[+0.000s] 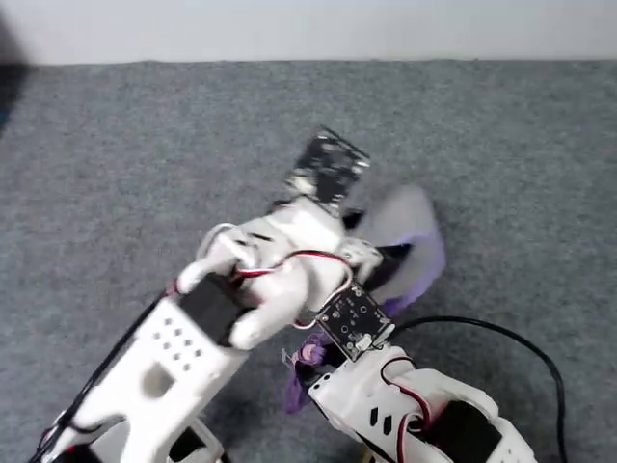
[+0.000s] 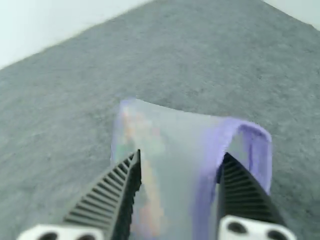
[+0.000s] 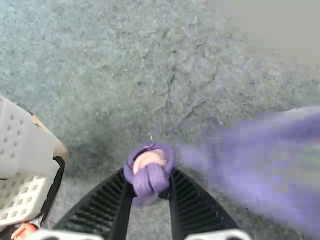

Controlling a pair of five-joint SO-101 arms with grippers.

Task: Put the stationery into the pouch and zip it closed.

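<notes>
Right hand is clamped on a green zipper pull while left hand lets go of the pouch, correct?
Not green: the pull in the right hand is purple, as the right wrist view shows. The left hand is letting go of the pouch.

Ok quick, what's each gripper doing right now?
Left gripper: opening, letting go of the pouch.
Right gripper: shut on the purple zipper pull.
</notes>
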